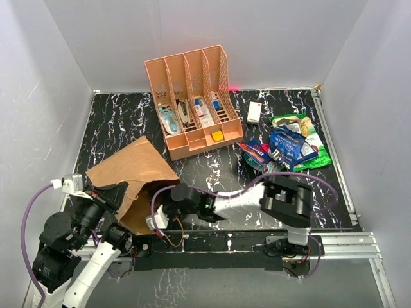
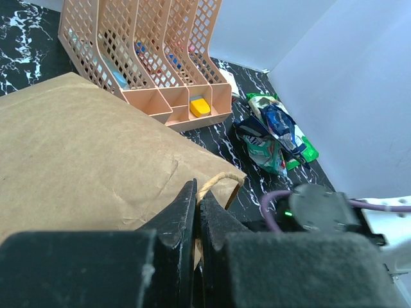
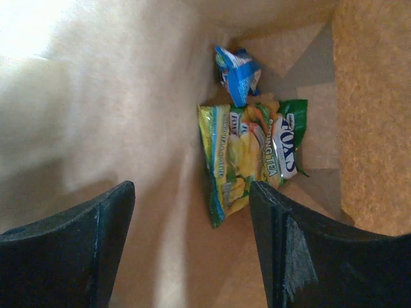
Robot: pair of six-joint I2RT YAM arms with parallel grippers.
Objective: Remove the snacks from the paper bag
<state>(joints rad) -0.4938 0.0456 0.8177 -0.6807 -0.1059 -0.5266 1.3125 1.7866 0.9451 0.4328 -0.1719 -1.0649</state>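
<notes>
Marbled table (image 1: 128,122); green snack (image 3: 247,157) in paper bag (image 1: 131,167), unreadable.

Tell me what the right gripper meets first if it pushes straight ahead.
Probably the yellow-green snack packet inside the paper bag, just ahead of the open right gripper; the blue packet lies further in. Depth is unclear.

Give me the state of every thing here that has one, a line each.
paper bag, on its side, mouth open.
left claw, shut on the paper bag's handle.
right claw, open, inside the bag.
yellow-green packet, lying inside the bag.
blue packet, inside the bag, at its base.
snack pile, out on the table.
file rack, upright.
</notes>
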